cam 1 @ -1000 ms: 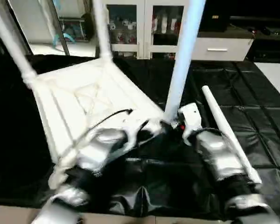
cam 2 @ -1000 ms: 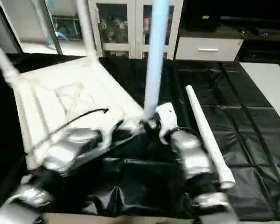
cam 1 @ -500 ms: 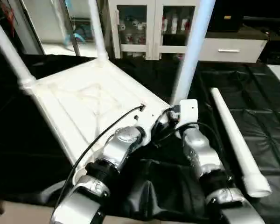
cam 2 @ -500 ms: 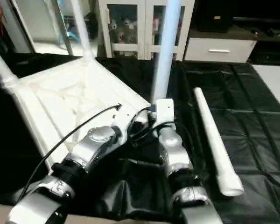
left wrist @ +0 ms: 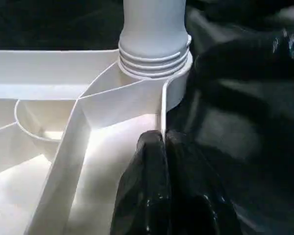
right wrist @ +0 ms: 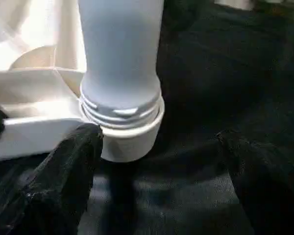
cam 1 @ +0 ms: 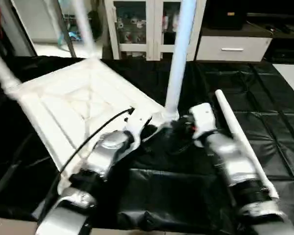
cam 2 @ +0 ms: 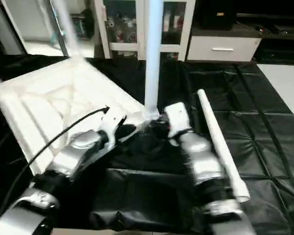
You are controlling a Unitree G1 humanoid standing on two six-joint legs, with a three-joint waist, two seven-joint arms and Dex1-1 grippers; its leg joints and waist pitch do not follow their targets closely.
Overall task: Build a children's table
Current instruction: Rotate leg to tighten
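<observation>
- The tabletop [cam 1: 83, 105] lies upside down on the black sheet [cam 1: 264, 98], ribbed underside up. Take its near corner socket [right wrist: 132, 139] as the landmark.
- 3 legs stand in sockets. The near leg [cam 1: 179, 54] rises straight from the landmark socket, long axis vertical; its thread rings show above the socket rim, so by my reading it is not fully screwed home.
- The 2 others stand at the far corner [cam 1: 83, 24] and the left corner [cam 1: 2, 73] of the tabletop.
- The 4th leg [cam 1: 237, 139] lies flat on the sheet to the right of the landmark socket, long axis running away from the robot, its wide end nearest the robot.
- The right gripper [right wrist: 157, 161] is spread wide and holds nothing; its fingers [right wrist: 71, 166] stand either side of the socket, just below the near leg's base. The leg is directly ahead of it, between the fingers.
- The left gripper [left wrist: 164, 147] is closed on the tabletop's edge rib just beside the landmark socket, the rib pinched between its fingertips.
- Judgement: the right arm is nearer the loose leg. Either move, re-gripping the near leg to turn it or fetching the 4th, falls to the right arm.
</observation>
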